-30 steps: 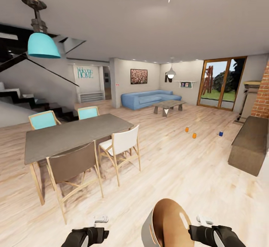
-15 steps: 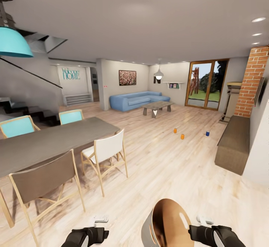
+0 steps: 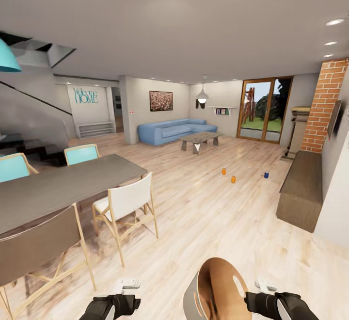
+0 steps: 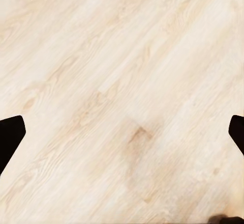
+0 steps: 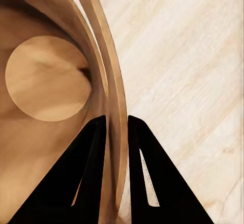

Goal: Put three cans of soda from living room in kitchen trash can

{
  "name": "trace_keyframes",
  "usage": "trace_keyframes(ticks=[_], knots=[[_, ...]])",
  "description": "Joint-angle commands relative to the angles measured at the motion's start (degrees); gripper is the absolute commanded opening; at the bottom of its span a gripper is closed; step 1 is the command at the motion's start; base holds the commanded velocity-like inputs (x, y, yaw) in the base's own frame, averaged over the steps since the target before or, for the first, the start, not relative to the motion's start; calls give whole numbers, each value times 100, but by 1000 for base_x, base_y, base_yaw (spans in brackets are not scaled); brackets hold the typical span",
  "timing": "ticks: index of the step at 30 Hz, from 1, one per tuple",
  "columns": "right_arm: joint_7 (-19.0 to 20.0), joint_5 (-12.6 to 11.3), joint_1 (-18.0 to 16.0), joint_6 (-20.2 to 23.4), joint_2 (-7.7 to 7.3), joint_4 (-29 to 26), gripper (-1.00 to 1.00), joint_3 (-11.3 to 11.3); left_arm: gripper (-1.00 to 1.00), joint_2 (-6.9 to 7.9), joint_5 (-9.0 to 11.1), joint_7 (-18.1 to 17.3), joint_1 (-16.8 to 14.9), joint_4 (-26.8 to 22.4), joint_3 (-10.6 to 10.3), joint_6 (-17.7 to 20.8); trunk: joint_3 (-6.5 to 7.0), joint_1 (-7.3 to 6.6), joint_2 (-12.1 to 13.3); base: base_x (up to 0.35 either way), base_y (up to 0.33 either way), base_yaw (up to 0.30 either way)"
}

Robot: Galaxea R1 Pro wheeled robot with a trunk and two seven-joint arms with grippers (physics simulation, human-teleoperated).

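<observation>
Fingers [image 5: 94, 168] of my right hand are pinched on the rim of the tash can [image 3: 215, 288], one black finger inside the wall and one outside, as my right wrist view shows. That bin sits at six o'clock in my head view, tipped so its mouth faces up and toward me; its long axis leans away, part of it is cut off by the frame edge, and its round tan bottom [image 5: 48, 79] shows deep inside. My left fingers [image 4: 11, 137] are spread wide over bare wood floor [image 4: 122, 81], only their two dark tips [image 4: 236, 132] poking in at the frame sides, holding nothing. Three cans stand upright on the living room floor around one o'clock, well ahead of me: two orange cans [image 3: 224, 171] [image 3: 233, 179] near each other and one blue can [image 3: 266, 175] apart toward the low cabinet [image 3: 300, 194]. They are too small for me to read any markings. Four chairs ring the dining surface [image 3: 58, 191] at nine o'clock, the nearest chair [image 3: 39, 247] partly cropped.
</observation>
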Motion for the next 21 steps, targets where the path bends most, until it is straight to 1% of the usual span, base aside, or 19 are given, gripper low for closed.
trace_keyframes(ticks=[1, 13, 21], knots=[[29, -105, -5, 21, 1, -9, -100, -11, 100, 0, 2, 21, 0, 0, 0, 0, 1, 0, -1, 297, -140, -164], [30, -104, -5, 28, 6, -4, -100, -3, 100, 0, 3, 57, 0, 0, 0, 0, 1, 0, -1, 297, -140, -195], [30, -104, -2, 30, 9, -4, -100, 1, 100, 0, -2, 58, 0, 0, 0, -8, 1, 0, -1, 298, -138, -32]])
